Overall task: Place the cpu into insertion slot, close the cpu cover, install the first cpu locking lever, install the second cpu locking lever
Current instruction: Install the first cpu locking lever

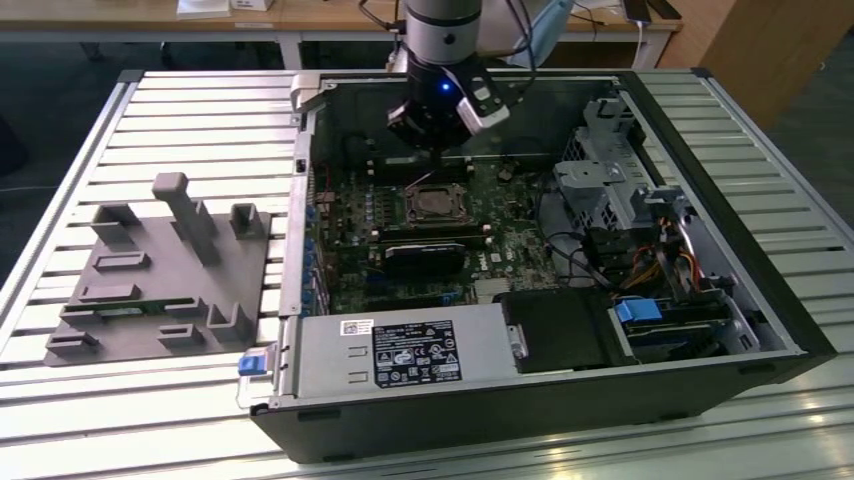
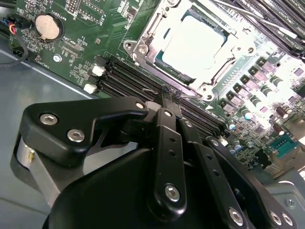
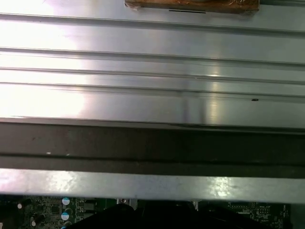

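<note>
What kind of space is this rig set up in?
Most likely a robotics lab or workshop bench. An opened desktop computer case lies on a slotted aluminium table, a grey moulded parts fixture sits beside it, and a wooden desk stands behind.

Cpu [image 2: 193,40] top is smooth bright metal, the cpu cover [image 2: 145,36] is bare shiny metal, the gripper [image 2: 167,95] looks matt black, and the table [image 1: 200,95] is ribbed brushed metal.

A slatted metal table [image 1: 174,100] is seen in the exterior view. An open computer case [image 1: 534,420] is laid flat on it, and a grey holder [image 1: 134,280] is set just beside the case, toward the exterior view's left.
</note>
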`<state>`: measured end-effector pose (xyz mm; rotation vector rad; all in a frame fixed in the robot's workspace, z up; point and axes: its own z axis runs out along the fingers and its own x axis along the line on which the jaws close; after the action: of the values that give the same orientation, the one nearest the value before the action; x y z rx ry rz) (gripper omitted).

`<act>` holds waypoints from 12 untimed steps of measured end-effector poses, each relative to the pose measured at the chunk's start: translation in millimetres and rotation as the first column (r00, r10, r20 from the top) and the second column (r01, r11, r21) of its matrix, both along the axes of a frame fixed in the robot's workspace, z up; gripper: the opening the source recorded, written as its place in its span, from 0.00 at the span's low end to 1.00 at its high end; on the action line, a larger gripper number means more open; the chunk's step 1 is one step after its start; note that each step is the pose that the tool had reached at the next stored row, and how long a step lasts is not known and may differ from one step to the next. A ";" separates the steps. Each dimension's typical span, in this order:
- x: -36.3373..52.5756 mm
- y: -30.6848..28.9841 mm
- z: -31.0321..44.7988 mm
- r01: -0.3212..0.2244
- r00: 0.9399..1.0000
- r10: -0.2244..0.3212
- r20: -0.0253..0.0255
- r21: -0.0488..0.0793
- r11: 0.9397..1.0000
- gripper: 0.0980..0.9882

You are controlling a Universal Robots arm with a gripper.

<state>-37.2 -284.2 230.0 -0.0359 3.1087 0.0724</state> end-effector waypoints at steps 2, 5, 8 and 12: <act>0.7 0.0 -0.6 0.000 1.000 0.000 0.000 0.000 1.000 0.01; 1.6 0.1 -1.6 0.000 1.000 0.000 0.000 -0.001 1.000 0.01; 3.9 0.3 -3.4 0.000 1.000 0.000 0.000 -0.002 1.000 0.01; 6.2 0.5 -5.3 0.000 1.000 0.000 0.000 -0.003 1.000 0.01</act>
<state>-31.0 -283.6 224.6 -0.0360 3.1092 0.0680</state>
